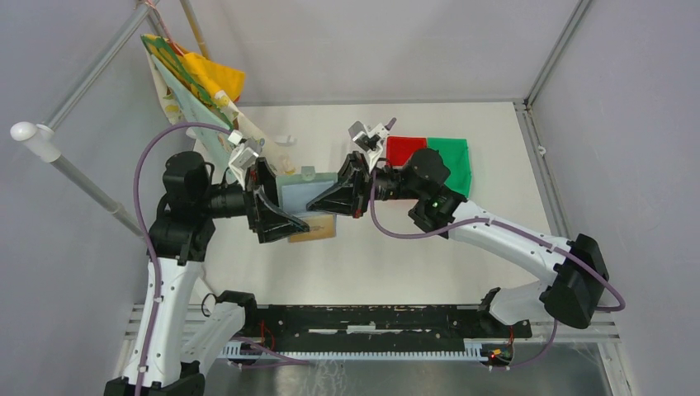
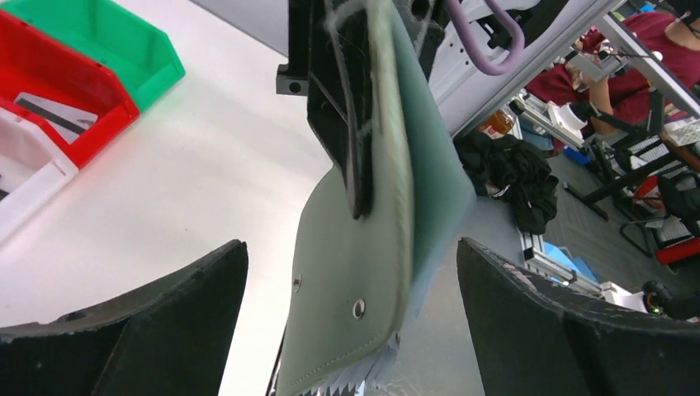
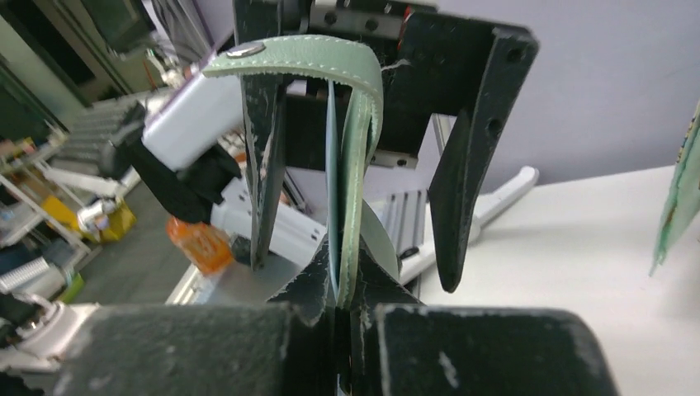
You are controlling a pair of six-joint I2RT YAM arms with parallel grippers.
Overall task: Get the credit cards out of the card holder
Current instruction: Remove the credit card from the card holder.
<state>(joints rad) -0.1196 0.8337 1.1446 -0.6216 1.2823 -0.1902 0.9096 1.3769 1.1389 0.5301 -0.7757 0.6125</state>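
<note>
The grey-green card holder (image 1: 299,190) hangs in the air between the two arms. My right gripper (image 3: 347,285) is shut on one edge of the card holder (image 3: 353,173), whose snap tab (image 3: 297,51) arches over the top. My left gripper (image 2: 355,326) is open, with a dark finger on each side of the card holder (image 2: 355,264) and neither one touching it. A tan-gold card (image 1: 314,229) sticks out of the holder past its lower edge. A silvery-white card with a dark stripe (image 2: 54,115) lies in the red bin (image 2: 91,87). The black card is not visible.
A green bin (image 1: 450,161), the red bin (image 1: 403,151) and a white bin (image 2: 29,177) stand in a row at the back right. A colourful cloth (image 1: 198,78) hangs from the frame at the back left, next to a white pole (image 1: 37,136).
</note>
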